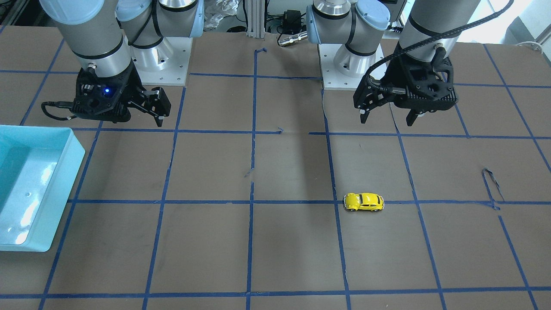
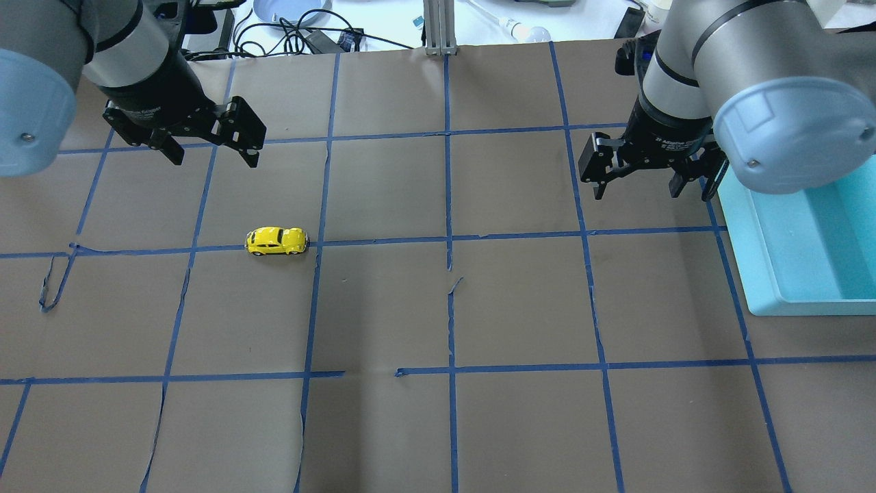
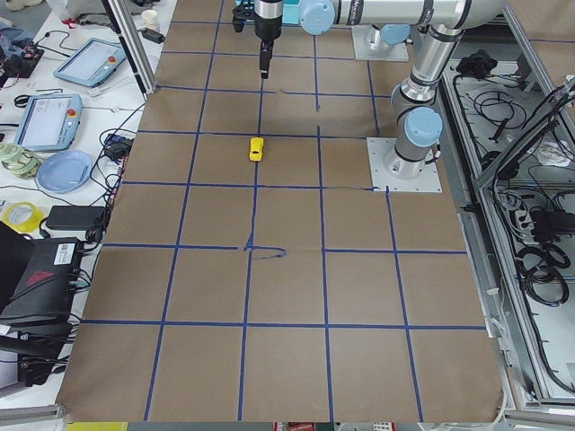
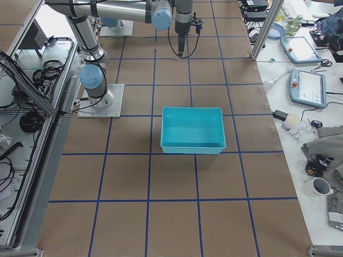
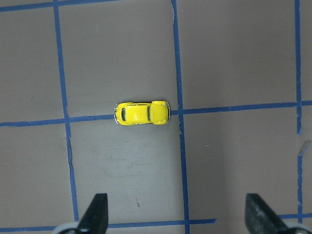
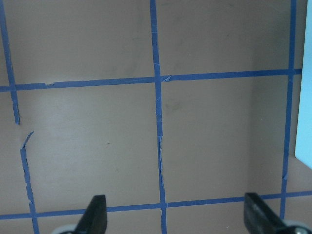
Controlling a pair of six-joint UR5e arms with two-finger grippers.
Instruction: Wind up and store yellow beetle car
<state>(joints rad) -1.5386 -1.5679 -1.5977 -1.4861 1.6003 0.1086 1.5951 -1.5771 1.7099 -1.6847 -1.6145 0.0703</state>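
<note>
The yellow beetle car stands on its wheels on a blue tape line, on my left half of the table. It also shows in the front view, the left side view and the left wrist view. My left gripper hovers open and empty behind the car, well above the table; it also shows in the front view. My right gripper hangs open and empty beside the teal bin.
The teal bin is empty and sits on my right half of the table. Blue tape lines grid the brown table cover, with some loose torn ends. Cables and devices lie beyond the table's far edge.
</note>
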